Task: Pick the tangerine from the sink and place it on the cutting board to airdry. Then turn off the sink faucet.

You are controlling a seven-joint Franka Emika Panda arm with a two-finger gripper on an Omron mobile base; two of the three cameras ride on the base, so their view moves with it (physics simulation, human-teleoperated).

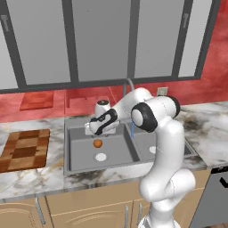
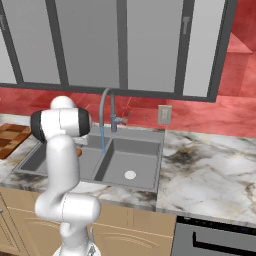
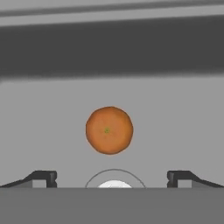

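My gripper (image 3: 111,178) hangs with fingers spread wide above the tangerine (image 3: 109,130), which sits on the left basin floor of the sink (image 1: 71,151) beside its drain — small, round, probably wet and slippery, so I'd pinch across its widest middle.

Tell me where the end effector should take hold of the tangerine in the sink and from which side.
Come straight down from above and close across the widest middle of the tangerine. It is a round ball lying free on the flat floor of the sink's left basin, beside the white drain, so no side is better than another. The open end effector already hangs over it, fingers either side.
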